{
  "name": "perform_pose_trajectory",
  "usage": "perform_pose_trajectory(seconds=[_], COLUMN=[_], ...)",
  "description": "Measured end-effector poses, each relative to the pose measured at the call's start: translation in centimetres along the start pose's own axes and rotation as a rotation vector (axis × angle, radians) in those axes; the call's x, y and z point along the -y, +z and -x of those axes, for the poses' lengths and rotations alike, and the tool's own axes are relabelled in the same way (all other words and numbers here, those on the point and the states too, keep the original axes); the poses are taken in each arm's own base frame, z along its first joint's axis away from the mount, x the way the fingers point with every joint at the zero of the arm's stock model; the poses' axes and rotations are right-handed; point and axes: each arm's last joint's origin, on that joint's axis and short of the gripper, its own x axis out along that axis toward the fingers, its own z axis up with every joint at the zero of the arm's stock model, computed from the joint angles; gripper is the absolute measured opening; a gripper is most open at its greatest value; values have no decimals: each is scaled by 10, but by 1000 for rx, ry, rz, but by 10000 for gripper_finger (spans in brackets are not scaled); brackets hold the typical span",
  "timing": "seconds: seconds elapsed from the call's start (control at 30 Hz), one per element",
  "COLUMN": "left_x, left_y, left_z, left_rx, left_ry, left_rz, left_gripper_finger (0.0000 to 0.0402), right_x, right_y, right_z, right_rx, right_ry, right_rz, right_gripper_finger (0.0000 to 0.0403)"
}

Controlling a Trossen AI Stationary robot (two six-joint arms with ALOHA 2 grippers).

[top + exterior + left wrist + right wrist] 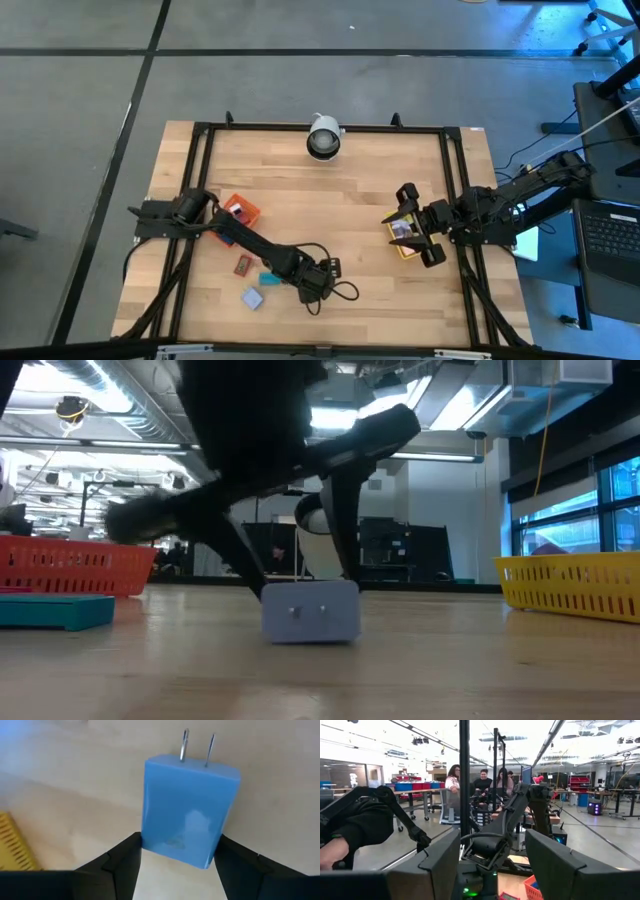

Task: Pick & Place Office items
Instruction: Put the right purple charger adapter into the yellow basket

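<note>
A pale blue plug-shaped block (187, 810) with two metal prongs lies flat on the wooden table, also seen in the low view as the block (310, 610). My left gripper (177, 855), near the table's front middle (320, 280), slants down over it and is closing on it. A red block (243, 265), a teal block (268, 277) and a lavender block (252, 298) lie on the table left of that gripper. My right gripper (412, 235) hovers open above the yellow tray (403, 248), holding nothing. My left gripper is closing its two fingers on the block's two long sides (146, 842), at the end away from the prongs. The fingers slant down from above and lie along the block. The block rests flat on the table, prongs pointing away from the gripper.
An orange tray (243, 210) holding a few items stands by the left arm. A round camera (323, 137) sits at the table's far edge. Black frame rails (455, 180) run along the table's sides. People stand in the room beyond (485, 780).
</note>
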Motion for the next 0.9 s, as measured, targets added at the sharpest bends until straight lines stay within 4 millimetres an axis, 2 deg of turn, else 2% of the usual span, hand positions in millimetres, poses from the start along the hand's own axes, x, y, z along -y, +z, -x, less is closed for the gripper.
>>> perform_pose_trajectory(seconds=[0.2,0.3,0.43,0.7,0.9], left_x=[-12,-20,-42,-82,-102], left_y=[-1,-8,-23,-75,-105], left_z=[10,14,24,60,89], left_rx=[40,27,82,462,708], left_ry=[-44,-61,-85,-218,-198], left_rz=[88,149,312,727,822], left_gripper_finger=[212,211,210,202,202], right_x=[0,0,0,0,0], right_y=[1,1,1,1,2], right_z=[0,0,0,0,0], right_rx=[7,9,8,8,16], right_ry=[0,1,0,0,6], right_rz=[-1,-1,-1,7,32], right_gripper_finger=[223,223,223,223,223])
